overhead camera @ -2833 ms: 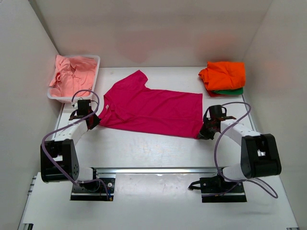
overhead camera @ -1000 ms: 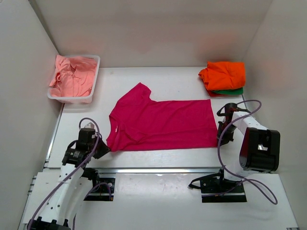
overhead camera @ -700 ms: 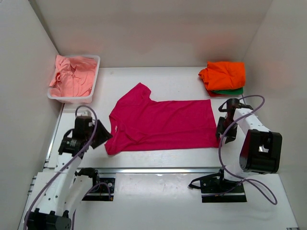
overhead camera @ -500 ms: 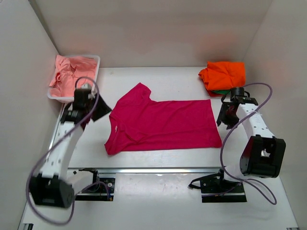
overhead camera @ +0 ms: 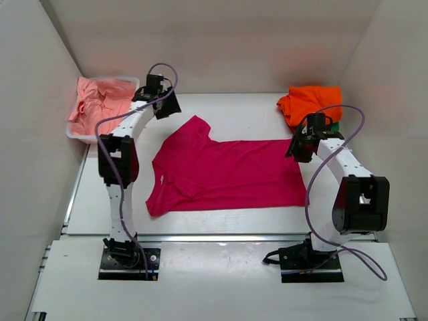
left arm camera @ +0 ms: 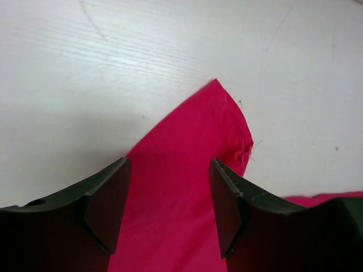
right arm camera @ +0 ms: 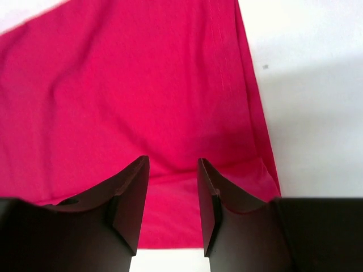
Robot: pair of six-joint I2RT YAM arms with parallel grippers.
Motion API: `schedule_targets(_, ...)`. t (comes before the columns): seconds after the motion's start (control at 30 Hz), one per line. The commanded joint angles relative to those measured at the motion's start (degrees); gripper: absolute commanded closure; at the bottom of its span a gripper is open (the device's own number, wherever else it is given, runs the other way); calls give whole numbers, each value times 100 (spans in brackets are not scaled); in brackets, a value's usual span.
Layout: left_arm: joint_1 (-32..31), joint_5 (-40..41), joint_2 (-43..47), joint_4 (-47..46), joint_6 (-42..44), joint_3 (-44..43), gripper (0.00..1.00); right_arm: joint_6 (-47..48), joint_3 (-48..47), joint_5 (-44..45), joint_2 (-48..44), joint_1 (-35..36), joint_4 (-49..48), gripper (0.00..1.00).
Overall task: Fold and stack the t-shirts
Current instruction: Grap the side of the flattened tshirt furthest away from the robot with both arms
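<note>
White table (overhead camera: 247,114), magenta t-shirt (overhead camera: 227,175) spread flat

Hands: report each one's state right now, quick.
Left hand: open, empty, over a sleeve of the magenta shirt.
Right hand: open, empty, over the same shirt's hem.

Colours noted: all solids, no prints on any cloth.
magenta t-shirt (overhead camera: 224,170) uniform, hem same shade; orange t-shirt (overhead camera: 311,101) bright; green t-shirt (overhead camera: 335,124) a dark sliver; salmon pink t-shirts (overhead camera: 100,107) pale; tub (overhead camera: 110,77) white; worktop (overhead camera: 241,110) white with faint grey scuffs; left pincer (left arm camera: 168,170) and right pincer (right arm camera: 173,164) black; cables (overhead camera: 334,110) purple.
</note>
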State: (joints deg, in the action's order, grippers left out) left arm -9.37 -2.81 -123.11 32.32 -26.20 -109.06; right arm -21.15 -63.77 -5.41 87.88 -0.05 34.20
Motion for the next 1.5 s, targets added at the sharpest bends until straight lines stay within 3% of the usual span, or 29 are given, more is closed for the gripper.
schedule_targets(0.0,-302,166,-554,-67,333,-1044,31,-162,-4,31,62,14,-624,63)
schedule_targets(0.27,-540,131,-2577,679,572,-3937,25,-170,-83,-57,204,-223,-756,65)
schedule_targets(0.47,-742,272,-2490,364,695,-3123,24,-162,-31,58,256,-346,-888,66)
schedule_targets(0.73,-900,606,-2797,670,906,-3402,23,-170,31,110,326,-451,-1178,65)
schedule_targets(0.83,-970,553,-2911,592,845,-3403,32,-197,57,241,397,-452,-1458,65)
schedule_targets(1.1,-1006,641,-3079,680,914,-3482,34,-521,49,541,818,-495,-2048,52)
schedule_targets(1.27,-856,518,-3000,679,835,-3439,25,-575,-101,541,1030,-478,-2189,52)
schedule_targets(1.47,-733,387,-3017,573,677,-3350,36,-558,-294,680,1310,-487,-2198,52)
